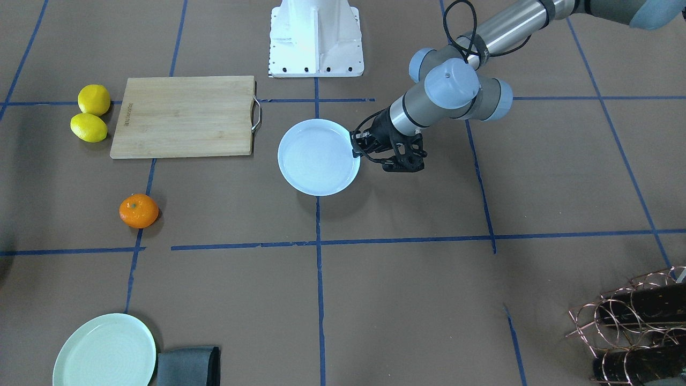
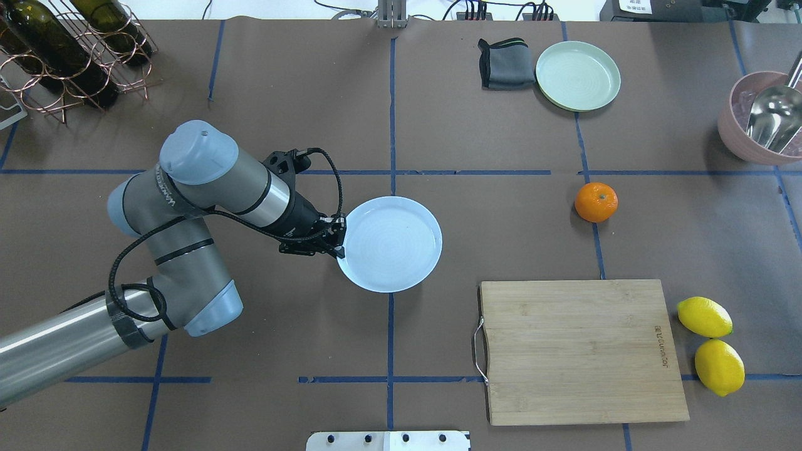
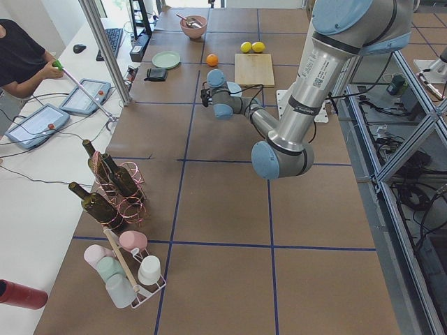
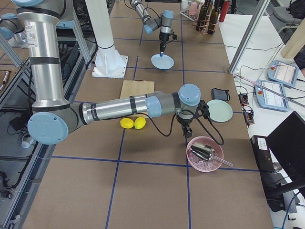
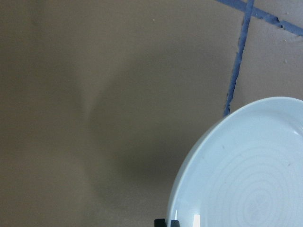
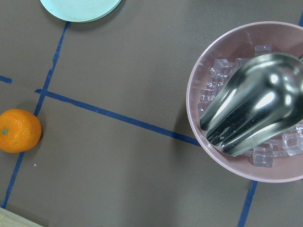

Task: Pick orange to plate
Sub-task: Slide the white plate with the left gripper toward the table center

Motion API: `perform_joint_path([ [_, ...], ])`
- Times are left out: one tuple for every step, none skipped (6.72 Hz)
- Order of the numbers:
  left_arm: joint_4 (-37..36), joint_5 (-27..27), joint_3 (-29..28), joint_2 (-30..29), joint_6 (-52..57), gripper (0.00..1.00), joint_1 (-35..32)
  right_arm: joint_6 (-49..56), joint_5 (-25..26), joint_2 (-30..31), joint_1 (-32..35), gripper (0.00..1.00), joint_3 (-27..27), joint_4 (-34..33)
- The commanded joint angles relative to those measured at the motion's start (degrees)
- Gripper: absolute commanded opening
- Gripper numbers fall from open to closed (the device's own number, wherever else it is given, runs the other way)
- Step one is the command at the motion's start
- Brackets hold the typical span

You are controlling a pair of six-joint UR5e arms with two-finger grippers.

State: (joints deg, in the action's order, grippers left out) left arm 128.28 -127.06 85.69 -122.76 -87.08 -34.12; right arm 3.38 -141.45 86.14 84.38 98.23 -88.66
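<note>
**Left gripper (image 2: 338, 242) pinching the plate (image 2: 391, 244)**

Jaws were narrowed on the plate's near rim, apparently lifting it. Orange (image 2: 596, 202) sat on the table (image 2: 282, 351), well apart and untouched. Held by one edge, the plate could tilt or slip. Right gripper (image 4: 187, 131), farther off near the bowl (image 4: 205, 164), was fully open.

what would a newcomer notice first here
The left gripper pinches the rim of the pale blue plate near the middle of the brown table, and the plate's offset shadow suggests it is lifted. Next comes the bright orange, sitting alone to the plate's right in the overhead view, beyond the wooden cutting board with two yellow lemons beside it.
</note>
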Motion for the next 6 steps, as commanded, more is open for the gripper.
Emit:
perform_joint_path([
  [0.39,5.92,-2.8,-1.34,-0.28,0.0,1.94,-0.39,-0.23,0.26,-1.4,1.0,0.12,0.33],
  [0.39,6.03,-2.72,-1.17,-0.11,0.0,2.22,-1.96,-0.06,-0.09,-3.15,1.0,0.2,0.33],
  [0.3,6.12,-2.63,-1.08,0.07,0.25,2.22,-8.5,-0.05,-0.26,-5.69,1.0,1.34,2.94],
  [0.39,6.21,-1.58,-1.08,0.07,0.76,2.13,-17.35,0.12,-0.27,-9.46,1.0,2.48,7.58],
  [1.0,6.29,1.04,-0.39,-0.02,0.95,1.78,-26.84,0.73,-0.35,-13.41,1.0,3.1,12.94],
  [1.01,6.3,2.28,-0.38,-0.36,0.96,1.69,-35.55,3.61,-0.53,-19.11,1.0,5.63,13.69],
])
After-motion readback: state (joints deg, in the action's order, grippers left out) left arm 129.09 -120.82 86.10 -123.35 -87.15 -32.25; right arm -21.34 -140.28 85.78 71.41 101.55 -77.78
